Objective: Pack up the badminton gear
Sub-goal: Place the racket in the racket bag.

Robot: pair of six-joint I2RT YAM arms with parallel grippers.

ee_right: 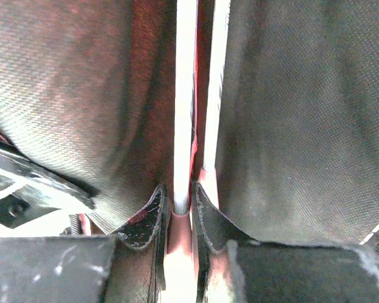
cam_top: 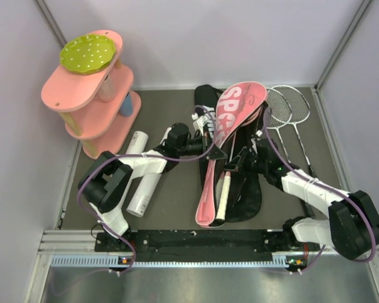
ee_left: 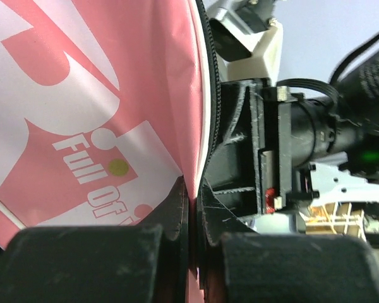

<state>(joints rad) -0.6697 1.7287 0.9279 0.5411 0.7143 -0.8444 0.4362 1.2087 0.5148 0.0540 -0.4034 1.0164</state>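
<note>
My left fingers (ee_left: 191, 202) pinch the bag (ee_left: 82, 95) by its pink flap and my right fingers (ee_right: 179, 205) clamp a racket (ee_right: 184, 95) shaft; I'd keep the flap lifted and push straight toward the far end.

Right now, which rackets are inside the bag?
The two rackets with their white handles between the bag flaps; the other two lie outside, beside it.
</note>
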